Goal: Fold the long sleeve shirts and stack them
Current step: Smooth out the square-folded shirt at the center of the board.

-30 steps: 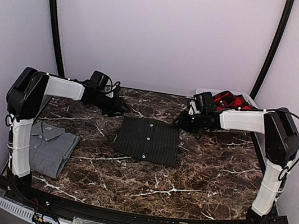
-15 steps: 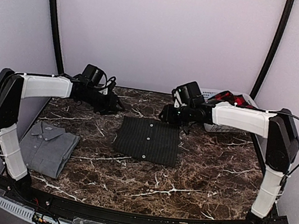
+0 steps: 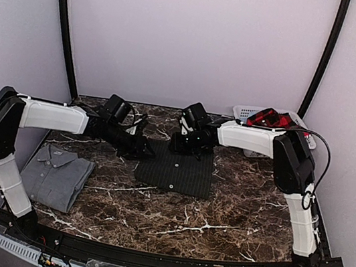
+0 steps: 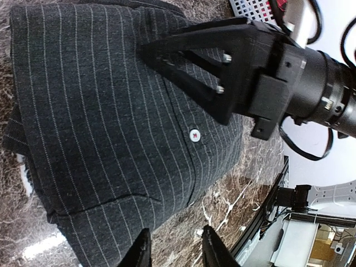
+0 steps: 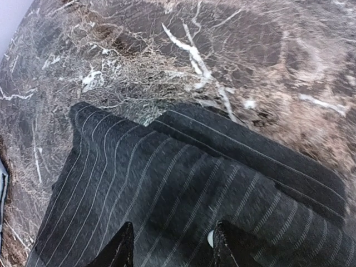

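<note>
Black pinstriped shirt folded square, buttons up, left claw and right claw parted near its far edge

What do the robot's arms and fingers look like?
The left arm and right arm have white shells with black joints. The fingers are black and pointy, like triangles with tiny silver screws. Thin black cables loop off the wrists.

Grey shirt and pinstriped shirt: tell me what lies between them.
Nothing but bare marble tabletop lies between the grey shirt and the pinstriped shirt; the top view shows it.
</note>
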### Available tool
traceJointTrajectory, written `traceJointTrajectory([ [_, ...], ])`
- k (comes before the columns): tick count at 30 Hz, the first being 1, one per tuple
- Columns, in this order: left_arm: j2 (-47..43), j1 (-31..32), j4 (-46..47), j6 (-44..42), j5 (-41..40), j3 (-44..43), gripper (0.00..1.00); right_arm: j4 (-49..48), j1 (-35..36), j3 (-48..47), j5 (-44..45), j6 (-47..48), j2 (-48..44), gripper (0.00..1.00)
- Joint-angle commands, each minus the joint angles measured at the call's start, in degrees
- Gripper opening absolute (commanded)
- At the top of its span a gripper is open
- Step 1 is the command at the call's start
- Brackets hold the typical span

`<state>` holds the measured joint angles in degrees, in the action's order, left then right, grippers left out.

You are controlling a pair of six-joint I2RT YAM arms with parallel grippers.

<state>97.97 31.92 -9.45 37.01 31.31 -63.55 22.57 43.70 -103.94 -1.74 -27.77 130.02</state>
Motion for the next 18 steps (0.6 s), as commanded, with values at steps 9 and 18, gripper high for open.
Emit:
traceJointTrajectory([
  [9, 8.3, 0.7, 5.9, 0.4, 2.4, 0.4, 0.27, 4.2, -4.1, -12.2, -5.4, 0.9, 11.9, 0.44],
  [18, 9.9, 0.7, 5.6, 1.6, -1.8, 6.1, 0.25, 2.9, -4.7, -11.7, -7.4, 2.3, 10.1, 0.44],
])
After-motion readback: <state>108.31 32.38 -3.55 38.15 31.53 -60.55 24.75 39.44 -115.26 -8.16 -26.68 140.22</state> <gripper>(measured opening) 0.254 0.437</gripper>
